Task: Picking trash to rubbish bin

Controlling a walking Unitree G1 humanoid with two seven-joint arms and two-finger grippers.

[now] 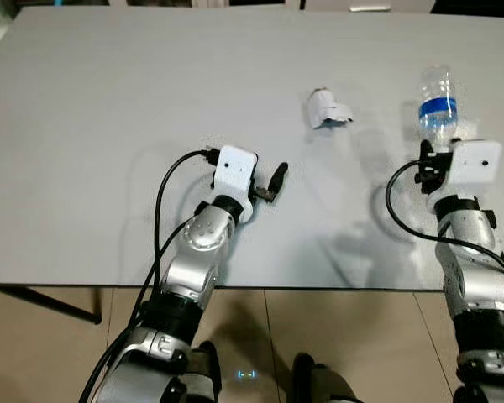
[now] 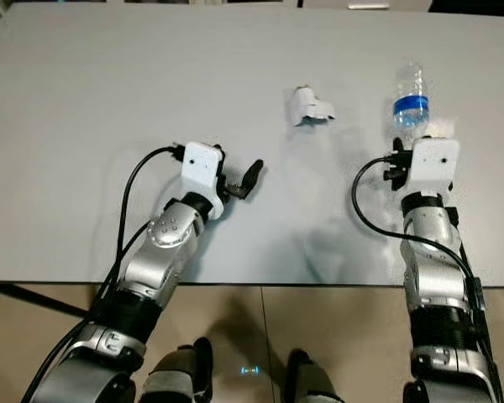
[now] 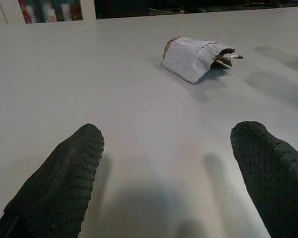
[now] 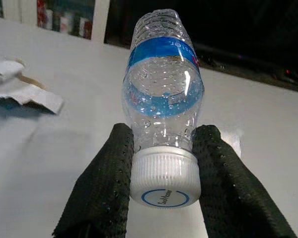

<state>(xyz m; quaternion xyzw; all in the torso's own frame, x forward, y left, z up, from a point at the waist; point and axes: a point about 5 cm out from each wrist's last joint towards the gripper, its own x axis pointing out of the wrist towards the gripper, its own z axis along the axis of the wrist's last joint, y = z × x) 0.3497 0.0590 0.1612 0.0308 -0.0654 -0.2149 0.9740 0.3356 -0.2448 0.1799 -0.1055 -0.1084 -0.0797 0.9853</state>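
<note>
Black fingers (image 4: 104,193) of the right gripper (image 4: 165,186) squeezed the white cap end of one clear plastic bottle (image 4: 162,104), which was held up above the grey tabletop (image 1: 109,109) near its right edge. One crumpled white paper scrap (image 1: 326,109) lay just beside it, toward the middle. The left gripper (image 3: 164,183) rested low over the tabletop near the front edge, fingers spread apart and holding nothing. Both silver arms reached forward over the front edge.
</note>
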